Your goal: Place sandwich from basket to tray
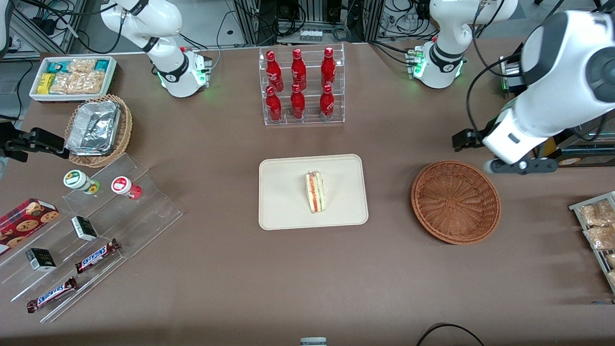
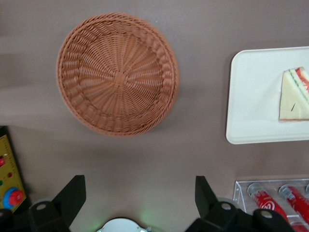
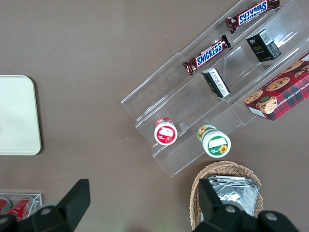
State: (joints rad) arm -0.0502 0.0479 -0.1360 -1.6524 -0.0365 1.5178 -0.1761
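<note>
The sandwich (image 1: 315,192) lay on the tray (image 1: 283,211), the basket (image 1: 455,202) empty; the gripper (image 2: 140,198) hung above the counter, jaws apart, empty — job looked done, only retreat needed.

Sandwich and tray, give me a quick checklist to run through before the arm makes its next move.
1. Sandwich on the tray: ok, it lies inside the rim near the middle.
2. Basket emptied: ok, only bare weave shows inside.
3. Tool released: ok, fingers spread apart with nothing between them.
4. Tool clear of the sandwich: ok, it hangs above bare table beside the basket, farther from the front camera than the basket.
5. Tray flat on the table: ok, no edge looks lifted.
6. Rack of red bottles undisturbed: ok, all upright, apart from the tray.
</note>
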